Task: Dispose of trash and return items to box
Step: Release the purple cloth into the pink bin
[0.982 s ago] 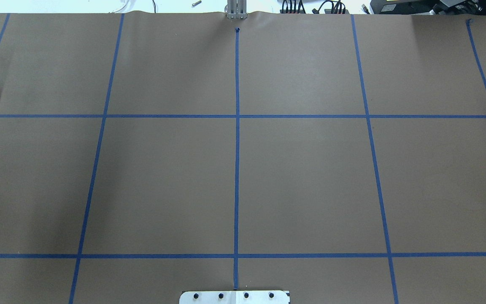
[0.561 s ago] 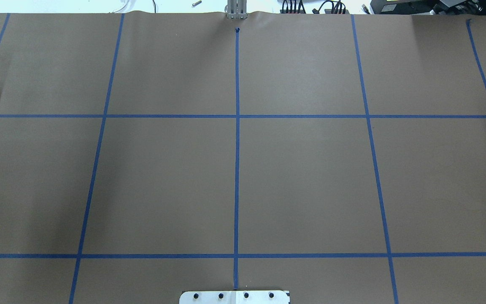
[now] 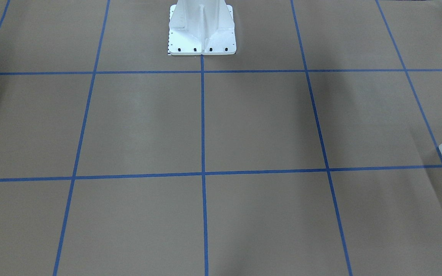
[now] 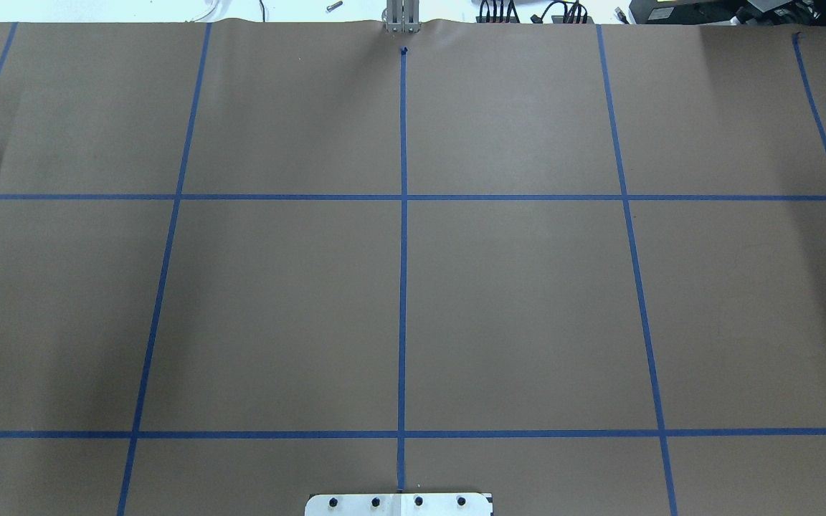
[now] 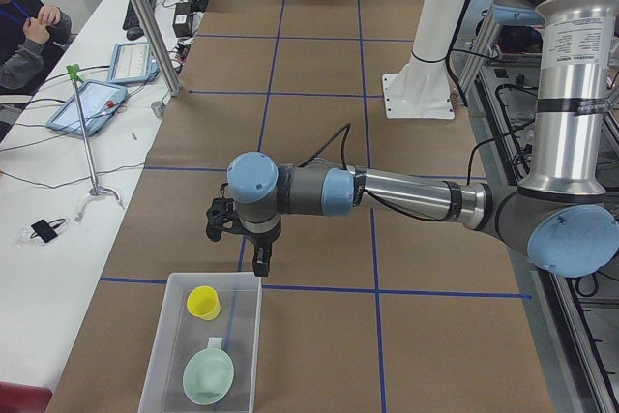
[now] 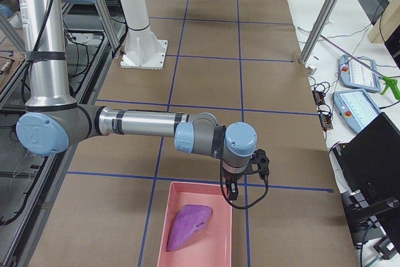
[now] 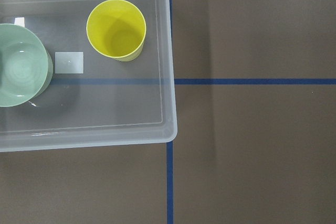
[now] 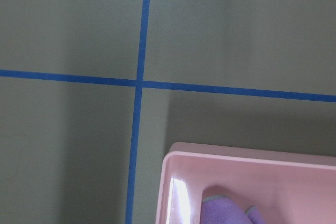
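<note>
Right gripper moved and opened, yellow cup (image 7: 116, 29) in clear box (image 7: 105, 114)

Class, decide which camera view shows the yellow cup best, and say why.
The left wrist-mounted view: the yellow cup shows large, from straight above, upright in the clear bin beside the green bowl. Exterior left shows it smaller; exterior right, as a far speck. The other views miss it.
</note>
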Controlling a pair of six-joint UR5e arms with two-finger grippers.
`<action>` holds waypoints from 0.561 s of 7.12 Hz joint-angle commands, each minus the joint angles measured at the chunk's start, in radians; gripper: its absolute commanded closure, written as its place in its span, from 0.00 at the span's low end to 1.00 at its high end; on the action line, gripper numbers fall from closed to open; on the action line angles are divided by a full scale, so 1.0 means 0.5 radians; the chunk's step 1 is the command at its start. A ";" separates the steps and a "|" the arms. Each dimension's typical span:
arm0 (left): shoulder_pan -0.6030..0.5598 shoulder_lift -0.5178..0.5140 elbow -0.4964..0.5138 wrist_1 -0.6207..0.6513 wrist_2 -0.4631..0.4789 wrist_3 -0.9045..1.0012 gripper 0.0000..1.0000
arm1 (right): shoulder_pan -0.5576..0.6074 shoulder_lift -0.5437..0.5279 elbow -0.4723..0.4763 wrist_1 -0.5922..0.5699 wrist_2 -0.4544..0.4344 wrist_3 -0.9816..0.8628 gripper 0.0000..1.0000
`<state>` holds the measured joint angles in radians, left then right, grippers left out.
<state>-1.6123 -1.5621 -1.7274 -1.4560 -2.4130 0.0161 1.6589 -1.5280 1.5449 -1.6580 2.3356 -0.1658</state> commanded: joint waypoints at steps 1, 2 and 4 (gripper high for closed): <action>0.000 0.001 -0.003 -0.012 0.000 0.005 0.01 | -0.075 -0.012 0.094 0.009 -0.005 0.281 0.00; 0.000 0.001 0.000 -0.012 0.000 0.005 0.01 | -0.084 -0.018 0.162 0.006 -0.026 0.313 0.00; 0.000 0.004 0.003 -0.015 0.003 0.008 0.01 | -0.084 -0.104 0.193 0.036 0.001 0.282 0.00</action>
<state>-1.6122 -1.5606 -1.7265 -1.4621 -2.4120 0.0194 1.6185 -1.5537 1.6280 -1.6456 2.3287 -0.0261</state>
